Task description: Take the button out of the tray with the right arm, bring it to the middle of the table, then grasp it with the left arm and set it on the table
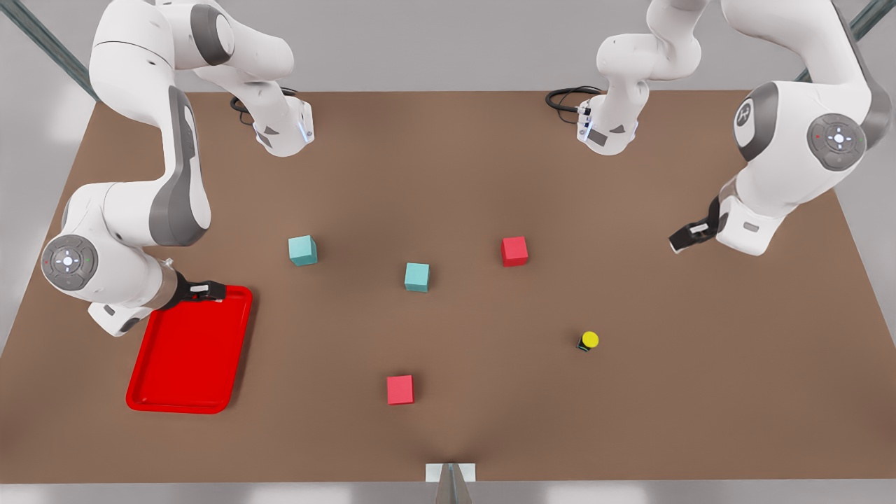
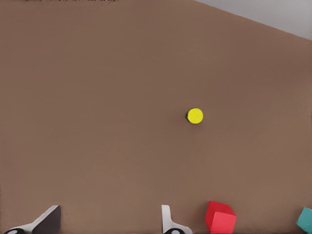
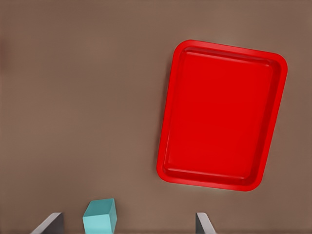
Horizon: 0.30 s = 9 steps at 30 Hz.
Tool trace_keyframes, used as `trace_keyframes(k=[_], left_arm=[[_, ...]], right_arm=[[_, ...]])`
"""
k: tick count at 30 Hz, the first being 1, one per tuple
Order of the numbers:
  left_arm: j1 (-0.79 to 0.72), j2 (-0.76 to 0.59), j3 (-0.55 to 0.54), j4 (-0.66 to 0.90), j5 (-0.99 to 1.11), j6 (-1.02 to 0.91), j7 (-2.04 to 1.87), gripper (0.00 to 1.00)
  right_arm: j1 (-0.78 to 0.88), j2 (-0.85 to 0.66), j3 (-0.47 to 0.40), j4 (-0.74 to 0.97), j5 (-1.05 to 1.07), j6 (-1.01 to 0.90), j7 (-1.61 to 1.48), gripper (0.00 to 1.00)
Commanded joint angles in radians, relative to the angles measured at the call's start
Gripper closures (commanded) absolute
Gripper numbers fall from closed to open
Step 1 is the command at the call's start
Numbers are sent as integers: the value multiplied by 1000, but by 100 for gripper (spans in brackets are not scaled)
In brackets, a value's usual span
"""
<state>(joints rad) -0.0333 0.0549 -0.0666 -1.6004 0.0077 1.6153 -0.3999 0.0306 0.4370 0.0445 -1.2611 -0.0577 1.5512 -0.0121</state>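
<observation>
Resting alone on the bare table (image 1: 448,434): the button (image 1: 589,341), yellow cap up, well apart from the red tray (image 1: 238,350) at the front view's left, which lies empty. Poised above the tray's far corner, the right gripper (image 1: 210,290), fingers spread and holding nothing. Hanging high at the front view's right, the left gripper (image 1: 682,238), likewise released, fingers (image 2: 168,219) parted. Judged as done, apart from backing off: best kept slow and high, steering wide of the red cube (image 1: 514,250) and teal cube (image 1: 303,250)
</observation>
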Motion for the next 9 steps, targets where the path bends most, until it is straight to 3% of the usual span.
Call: trace_keyframes(k=[1, 9], left_arm=[[1, -1, 1, 0, 3, 1, 564, 0], [-10, -6, -15, 0, 3, -11, 521, 0]], right_arm=[[0, -1, 0, 2, 1, 0, 0, 0], [-1, 0, 0, 8, 4, 0, -2, 0]])
